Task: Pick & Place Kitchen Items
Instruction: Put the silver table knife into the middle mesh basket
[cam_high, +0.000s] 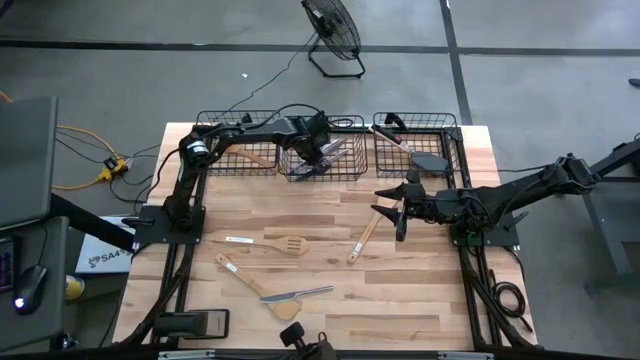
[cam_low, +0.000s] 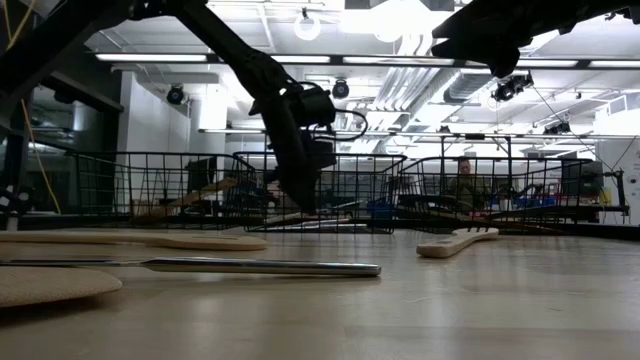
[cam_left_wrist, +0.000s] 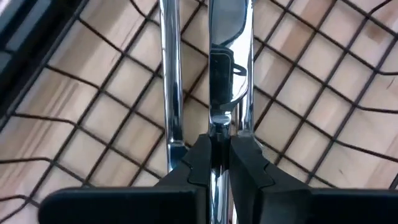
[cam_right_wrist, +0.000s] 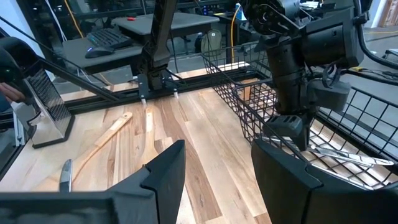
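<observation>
My left fingers (cam_left_wrist: 219, 163) pinch a silver knife (cam_left_wrist: 225, 81) inside the middle wire basket (cam_high: 320, 150); my right fingers (cam_high: 400, 215) hang open above the counter (cam_high: 400, 290).

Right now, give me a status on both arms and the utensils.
Left gripper shut on knife in middle basket. Right gripper open, empty, above table. Nothing in the way.

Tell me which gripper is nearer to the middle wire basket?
Left. The left gripper is down inside the middle basket, shut on a metal knife. The right gripper hovers over the table.
</observation>
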